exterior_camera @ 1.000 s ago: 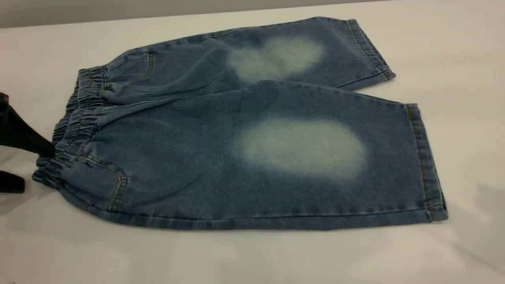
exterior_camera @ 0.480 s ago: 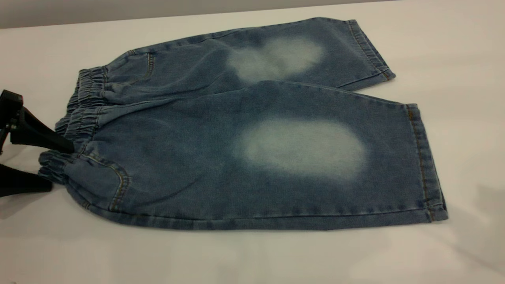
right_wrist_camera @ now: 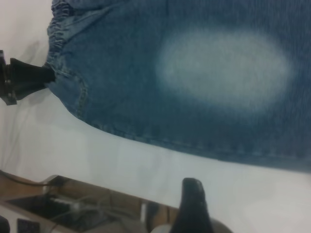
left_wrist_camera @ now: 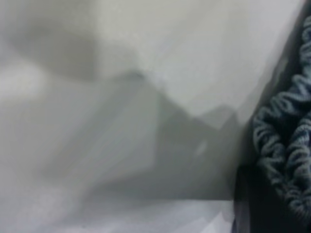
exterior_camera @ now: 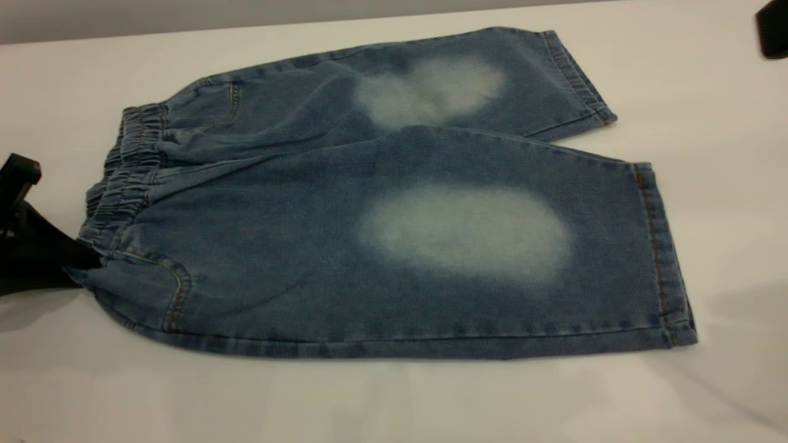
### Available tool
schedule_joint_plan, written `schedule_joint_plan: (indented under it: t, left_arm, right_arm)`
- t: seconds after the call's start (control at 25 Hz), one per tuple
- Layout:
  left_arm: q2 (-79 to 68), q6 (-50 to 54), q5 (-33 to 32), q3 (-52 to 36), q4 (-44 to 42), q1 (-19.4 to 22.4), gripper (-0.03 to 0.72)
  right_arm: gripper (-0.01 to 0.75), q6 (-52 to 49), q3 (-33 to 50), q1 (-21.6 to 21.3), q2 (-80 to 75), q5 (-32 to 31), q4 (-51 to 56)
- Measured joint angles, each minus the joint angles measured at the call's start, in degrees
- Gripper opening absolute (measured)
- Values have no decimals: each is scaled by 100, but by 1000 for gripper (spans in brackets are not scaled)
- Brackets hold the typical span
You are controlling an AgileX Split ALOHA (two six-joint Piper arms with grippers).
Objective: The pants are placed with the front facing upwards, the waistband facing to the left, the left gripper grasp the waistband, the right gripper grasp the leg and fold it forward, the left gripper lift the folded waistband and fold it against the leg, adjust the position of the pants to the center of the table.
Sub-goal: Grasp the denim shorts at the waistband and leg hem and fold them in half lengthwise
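- Exterior view: left gripper (exterior_camera: 77, 264) clamps the near corner of the waistband (exterior_camera: 120, 191).
- Pants (exterior_camera: 381, 203) flat on the table (exterior_camera: 394, 400).
- Right gripper (exterior_camera: 772, 27) at far right; grip state unreadable.

It looks like a lab: a plain white bench (exterior_camera: 394, 400), with loose cables and equipment (right_wrist_camera: 73, 206) beyond its edge.

Blue denim pants (exterior_camera: 381, 203) flat, front-up
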State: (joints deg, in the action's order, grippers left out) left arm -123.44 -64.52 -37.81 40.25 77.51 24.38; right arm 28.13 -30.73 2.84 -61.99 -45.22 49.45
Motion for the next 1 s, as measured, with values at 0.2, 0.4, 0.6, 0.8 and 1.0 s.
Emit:
schedule_joint_plan:
  t: [0.2,0.4,0.6,0.8,1.0]
  left_arm:
    - [0,-145,-164,0,206,0,117]
    - [0,-126,-615,0,362,-52,117]
    - [12,-102,-927,0,489,-58,117]
    - [22,-112,-977,54,490,-58,117]
    - [71,-118,-1019,54,452,-58,117]
  right_arm:
    - [477,-170,0,0,-870,45,66]
    - [477,-191,108,0,-1992,176,71]
    - [477,102,167,0,-3040,470,183]
    - [472,736,167,0,-3946,853,875]
    - [466,1620,167,0,-4634,869,1764]
